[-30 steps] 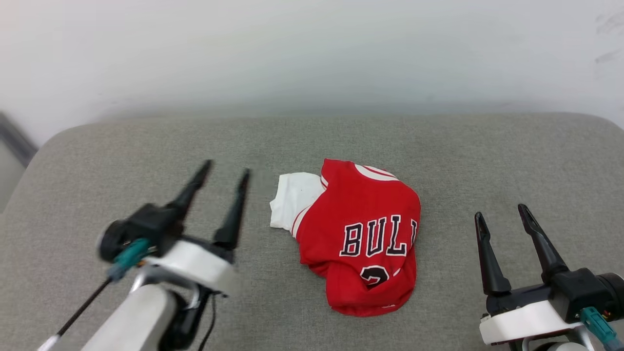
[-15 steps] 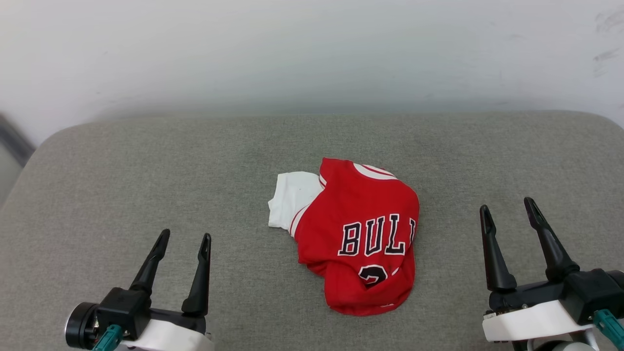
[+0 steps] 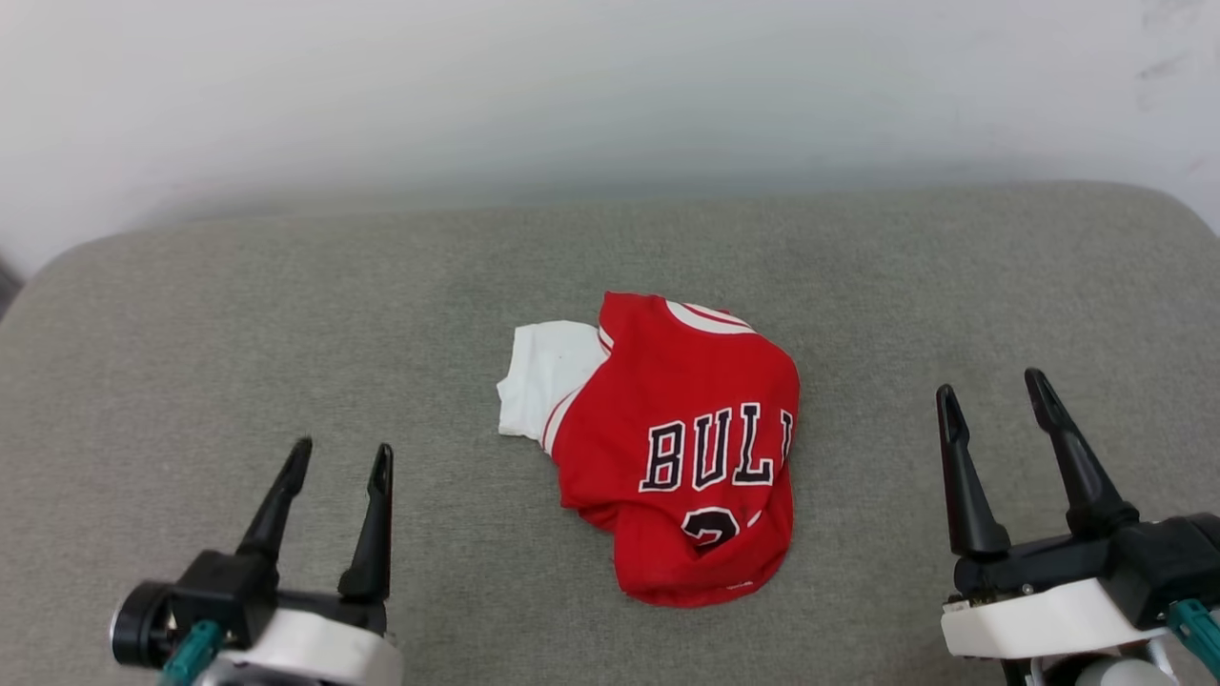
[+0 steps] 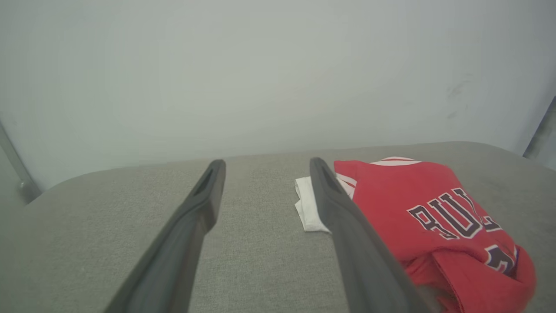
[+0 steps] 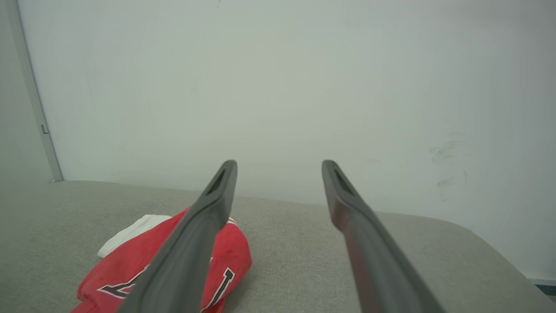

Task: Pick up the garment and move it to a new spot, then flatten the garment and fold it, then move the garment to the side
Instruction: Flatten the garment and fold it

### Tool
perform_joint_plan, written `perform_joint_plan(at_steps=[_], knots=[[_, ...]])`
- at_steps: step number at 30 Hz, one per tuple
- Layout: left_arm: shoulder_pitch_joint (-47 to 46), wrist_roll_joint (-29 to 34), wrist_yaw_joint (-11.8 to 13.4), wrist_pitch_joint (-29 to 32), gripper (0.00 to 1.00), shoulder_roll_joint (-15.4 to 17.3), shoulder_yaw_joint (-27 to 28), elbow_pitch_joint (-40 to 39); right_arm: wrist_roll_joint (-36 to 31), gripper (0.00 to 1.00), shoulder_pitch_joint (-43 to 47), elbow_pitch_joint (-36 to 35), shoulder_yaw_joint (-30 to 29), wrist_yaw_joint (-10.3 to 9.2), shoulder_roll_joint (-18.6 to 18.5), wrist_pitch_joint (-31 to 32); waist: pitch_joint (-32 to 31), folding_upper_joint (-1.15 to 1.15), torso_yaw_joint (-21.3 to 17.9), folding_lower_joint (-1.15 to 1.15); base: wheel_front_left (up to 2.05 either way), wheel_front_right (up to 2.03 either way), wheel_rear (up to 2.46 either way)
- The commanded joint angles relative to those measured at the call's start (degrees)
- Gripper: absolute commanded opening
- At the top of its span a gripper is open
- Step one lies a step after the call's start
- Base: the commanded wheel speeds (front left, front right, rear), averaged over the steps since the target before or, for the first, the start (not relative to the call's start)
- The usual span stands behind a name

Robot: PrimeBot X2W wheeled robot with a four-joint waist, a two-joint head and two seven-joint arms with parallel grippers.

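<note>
Left claw [image 3: 343, 448], released, has drawn back near-left; right claw [image 3: 989, 383] gapes empty. The garment [image 3: 686, 400] lies bunched, seemingly awaiting pickup.

text: "BUL" plus a cut-off fourth letter, black with white outline, on jersey [image 3: 681, 381] | number: half-folded digit, likely "2", at 6 o'clock from the letters
</note>
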Motion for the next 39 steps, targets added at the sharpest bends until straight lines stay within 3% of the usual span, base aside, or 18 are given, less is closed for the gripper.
perform_joint_plan(at_steps=[1,4,7,9,13,19,26,34,36,39], knots=[[-1.73,0.3,-0.38,-0.15,1.0,0.71,0.18,0.15,0.04,1.0,-0.99,-0.48,0.13,-0.03,0.11,-0.1,1.23,0.0,-0.93,0.0,0.0,0.0,0.0],[-5.06,0.02,-1.1,-0.15,1.0,3.89,-2.27,2.42,-0.27,1.0,-1.92,-1.03,0.25,-0.03,0.11,-0.1,3.69,0.0,-2.17,0.0,0.0,0.0,0.0],[-12.28,-2.77,-1.24,5.51,1.0,9.56,-8.13,4.53,-1.04,1.0,-2.92,-1.46,0.27,-0.03,0.11,-0.1,6.83,0.0,-3.13,0.0,0.0,0.0,0.0],[-17.01,-7.83,-1.28,13.17,1.0,14.28,-14.26,5.19,-1.05,1.0,-3.53,-1.79,-0.02,-0.03,0.09,-0.1,9.0,0.0,-3.93,0.0,0.0,0.0,0.0],[-28.47,-22.13,-1.24,27.31,1.0,21.11,-19.25,4.58,-2.58,1.0,-5.03,-1.84,1.02,-0.02,0.12,-0.1,13.19,0.0,-5.79,0.0,0.0,0.0,0.0],[-41.82,-31.17,-1.25,45.59,1.0,28.7,-23.68,7.38,-1.08,1.0,-6.92,-2.15,2.03,-0.02,0.09,-0.1,18.47,0.0,-8.49,0.0,0.0,0.0,0.0],[-48.88,-37.8,-1.26,58.54,1.0,31.22,-26.99,12.62,0.28,1.0,-8.53,-2.17,1.94,-0.02,0.1,-0.1,22.18,0.0,-11.15,0.0,0.0,0.0,0.0],[-49.06,-38.21,-1.27,60.45,1.0,30.02,-29.94,16.69,1.24,1.0,-9.1,-2.24,1.91,-0.02,0.1,-0.1,24.23,0.0,-12.43,0.0,0.0,0.0,0.0],[-48.75,-38.52,-1.27,59.97,0.0,29.61,-30.77,16.96,1.27,1.0,-9.24,-2.06,1.8,-0.02,0.1,-0.1,24.49,0.0,-12.43,0.0,0.0,0.0,0.0],[-49.21,-38.71,-1.27,57.33,0.0,29.43,-30.76,17.01,0.98,1.0,-9.22,-1.73,1.47,-0.02,0.09,-0.1,24.2,0.0,-12.02,0.0,0.0,0.0,0.0]])
